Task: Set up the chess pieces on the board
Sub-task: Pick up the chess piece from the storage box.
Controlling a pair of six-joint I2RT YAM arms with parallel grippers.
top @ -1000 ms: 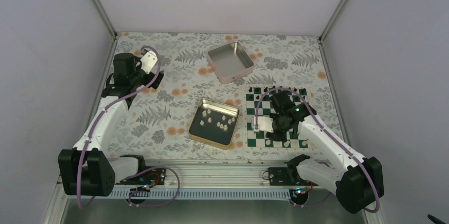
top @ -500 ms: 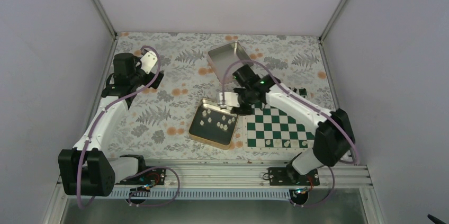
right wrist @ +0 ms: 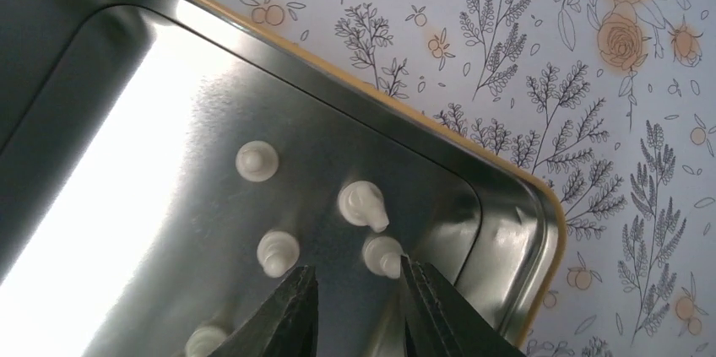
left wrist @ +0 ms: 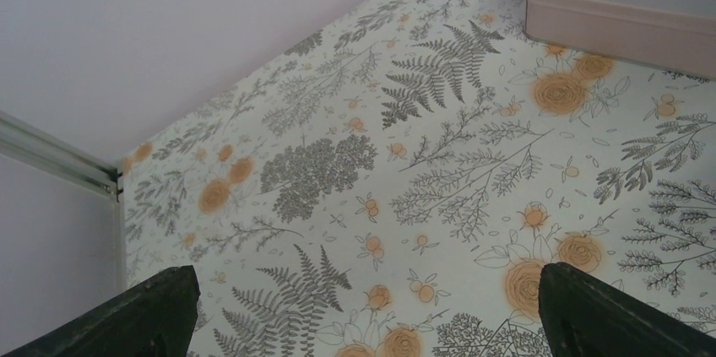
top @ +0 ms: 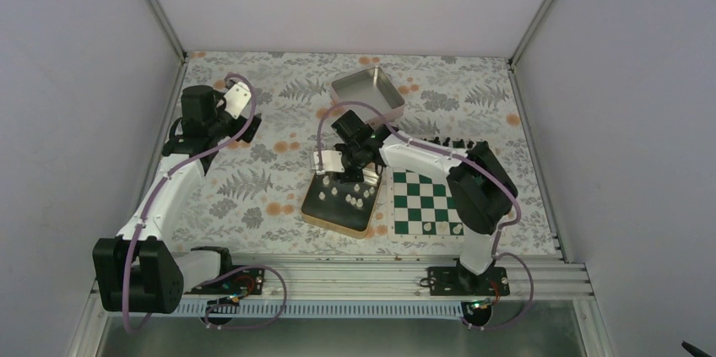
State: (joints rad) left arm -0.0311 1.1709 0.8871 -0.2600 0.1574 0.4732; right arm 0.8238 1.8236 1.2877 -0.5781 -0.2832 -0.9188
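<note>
Our right gripper (right wrist: pixel 356 273) hangs low over the gold-edged tin (top: pixel 333 227), which sits in the middle of the table (top: pixel 253 188), close to its near edge. Its fingers are a little apart and hold nothing. One of the white chess pieces (right wrist: pixel 382 256) stands just beside one finger. More stand in the tin. A few stand along the near edge of the board (top: pixel 426 205), toward the table's right side. Our left gripper (left wrist: pixel 365 277) is wide open and holds nothing, over the table's far left part.
</note>
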